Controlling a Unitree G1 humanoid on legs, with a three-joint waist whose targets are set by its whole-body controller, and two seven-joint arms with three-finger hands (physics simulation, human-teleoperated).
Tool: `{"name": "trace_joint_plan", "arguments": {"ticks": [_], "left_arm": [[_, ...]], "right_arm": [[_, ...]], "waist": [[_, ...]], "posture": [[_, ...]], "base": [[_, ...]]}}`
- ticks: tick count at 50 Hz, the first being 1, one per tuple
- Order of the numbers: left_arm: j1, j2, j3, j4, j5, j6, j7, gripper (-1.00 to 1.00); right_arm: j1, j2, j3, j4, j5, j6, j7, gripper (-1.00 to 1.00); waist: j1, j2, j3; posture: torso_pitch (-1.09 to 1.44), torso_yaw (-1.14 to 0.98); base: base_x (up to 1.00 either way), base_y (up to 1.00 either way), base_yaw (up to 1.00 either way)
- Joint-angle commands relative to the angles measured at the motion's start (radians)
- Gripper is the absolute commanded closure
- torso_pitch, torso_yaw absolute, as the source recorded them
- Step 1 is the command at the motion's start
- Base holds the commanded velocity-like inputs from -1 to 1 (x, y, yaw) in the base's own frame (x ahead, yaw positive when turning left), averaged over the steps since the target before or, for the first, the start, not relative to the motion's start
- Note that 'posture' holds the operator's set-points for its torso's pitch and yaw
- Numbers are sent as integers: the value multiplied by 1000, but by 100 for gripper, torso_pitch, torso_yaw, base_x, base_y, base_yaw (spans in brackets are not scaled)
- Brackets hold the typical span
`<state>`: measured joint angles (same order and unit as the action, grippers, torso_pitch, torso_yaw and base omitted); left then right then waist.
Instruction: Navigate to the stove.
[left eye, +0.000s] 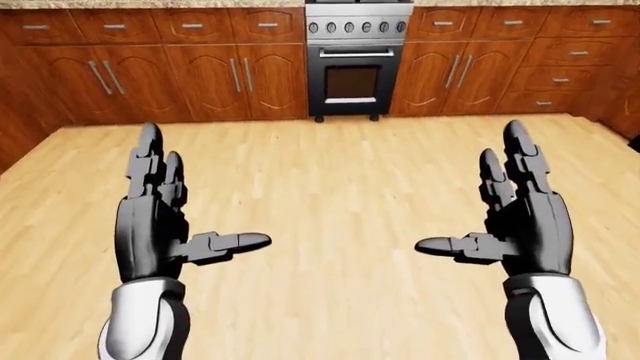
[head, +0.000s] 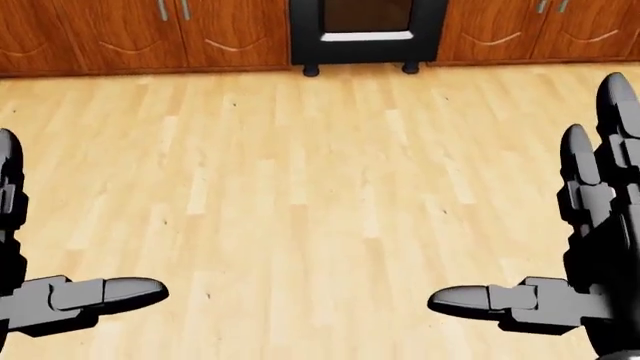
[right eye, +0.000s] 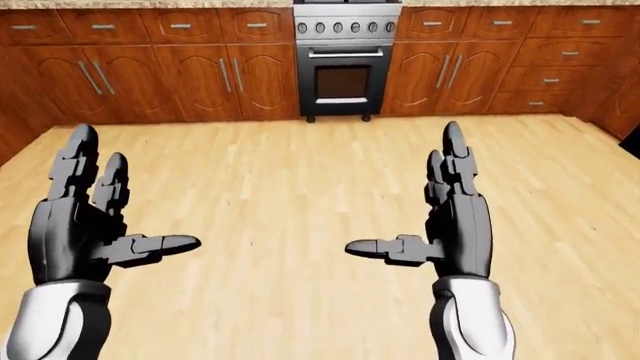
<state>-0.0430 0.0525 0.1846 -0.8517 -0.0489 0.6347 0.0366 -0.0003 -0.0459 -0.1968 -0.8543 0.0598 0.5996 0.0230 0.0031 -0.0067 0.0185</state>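
1. Pale wooden plank floor fills most of every view, running from the near edge to a far wall of cabinets.
2. Reddish-brown wooden cabinets with metal bar handles line the far wall, doors to the left of the stove and doors plus a stack of drawers to its right; a speckled stone tabletop caps them at the top edge of the left-eye view.
3. A black and stainless-steel stove stands at the far side of the room, set between the cabinet runs, slightly right of centre in the left-eye view; it shows a row of round knobs, a bar handle and a dark oven window, and it rests on short black feet.
4. In the head view only the lower part of the stove shows, at the top edge, well apart from the hands.
5. The black five-fingered left hand, on a white forearm, rises at the near left with its fingers close together and upright, thumb pointing inward; it holds nothing.
6. The black five-fingered right hand mirrors it at the near right, fingers likewise close together, thumb pointing inward, with nothing in it.
7. Both hands hang above bare floor, well apart from each other.
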Motion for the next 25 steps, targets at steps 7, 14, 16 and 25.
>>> {"name": "trace_joint_plan", "arguments": {"ticks": [7, 14, 16, 25], "left_arm": [[-13, 4, 1, -32, -1, -32, 1, -100], [-19, 5, -1, -28, 1, -31, 1, -100], [-19, 5, -3, -24, 2, -34, 1, -100], [-17, 4, -1, -41, 0, -19, 1, -100]], "right_arm": [[-11, -3, -2, -25, 3, -28, 2, -100], [-22, -6, -5, -25, 8, -18, -2, -100], [-25, -7, -4, -28, 9, -11, -4, -100], [-18, -6, -7, -21, 9, -14, -6, -100]], "waist": [[1, 21, 13], [2, -22, 16], [3, -39, 22], [-6, 72, 19]], "posture": [[0, 0], [0, 0], [0, 0], [0, 0]], "base": [[17, -6, 0], [25, -11, 0], [29, -15, 0], [29, -15, 0]]}}
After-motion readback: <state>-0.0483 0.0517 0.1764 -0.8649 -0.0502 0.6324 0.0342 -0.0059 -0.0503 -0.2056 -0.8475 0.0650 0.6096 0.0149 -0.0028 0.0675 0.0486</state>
